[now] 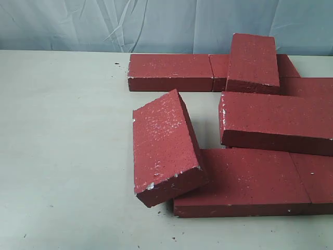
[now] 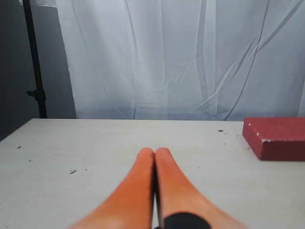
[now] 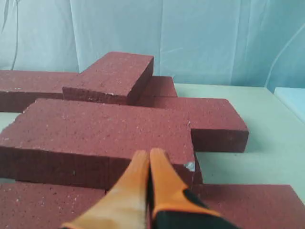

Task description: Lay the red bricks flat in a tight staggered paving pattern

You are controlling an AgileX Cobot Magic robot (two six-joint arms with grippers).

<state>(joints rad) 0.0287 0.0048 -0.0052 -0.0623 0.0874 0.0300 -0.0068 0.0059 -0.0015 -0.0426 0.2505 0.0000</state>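
Observation:
Several red bricks lie in a loose cluster on the right half of the table. One brick (image 1: 164, 146) leans tilted, its right edge propped on a flat front brick (image 1: 244, 182). Another brick (image 1: 276, 122) rests raised across others, and one (image 1: 252, 62) lies on top of the back row (image 1: 169, 72). Neither gripper shows in the exterior view. My left gripper (image 2: 155, 151) is shut and empty over bare table, with one brick (image 2: 276, 137) off to its side. My right gripper (image 3: 149, 152) is shut and empty, just in front of the raised brick (image 3: 105, 129).
The pale table (image 1: 62, 156) carries dark crumbs and specks. A white curtain (image 1: 156, 23) hangs behind the table. A black stand (image 2: 35, 71) rises beyond the table's corner in the left wrist view.

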